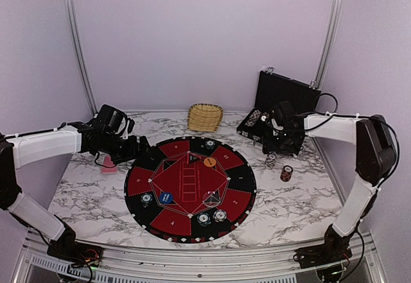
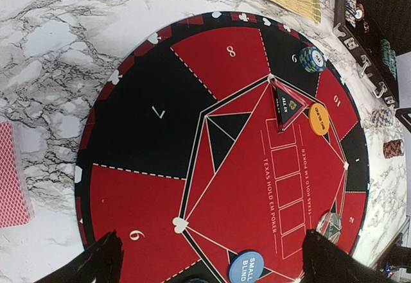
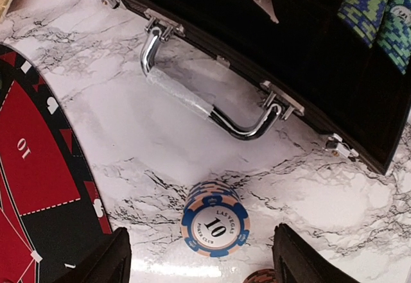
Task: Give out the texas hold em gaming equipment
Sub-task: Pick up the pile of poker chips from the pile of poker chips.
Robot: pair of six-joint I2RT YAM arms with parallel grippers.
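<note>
Poker chips: a blue-and-white stack (image 3: 215,219) marked 10 is sitting on the marble table (image 3: 160,161), right of the mat (image 3: 38,167) and just in front of the case handle (image 3: 205,106). A dark red stack (image 1: 286,172) is standing just beside it.

Containers: the black case (image 1: 286,97) is lying open at far right, holding rows of chips on edge, blue-green chips (image 3: 365,4) and teal chips (image 3: 395,29). The wicker basket (image 1: 205,117) is sitting behind the mat, left of the case.

On the mat: a teal-and-white stack (image 1: 210,144) is sitting at the far rim and two more (image 1: 203,219) at the near rim. The orange button (image 1: 210,162) and blue button (image 1: 166,197) are lying flat. Red-backed cards (image 1: 109,164) are lying on the table left of the mat.

Right gripper (image 3: 200,231): jaws are standing wide, straddling the blue-and-white stack with a gap showing on both sides, gripping nothing.

Left gripper (image 2: 210,238): jaws are spread fully, hanging over the mat's left half, holding nothing.
</note>
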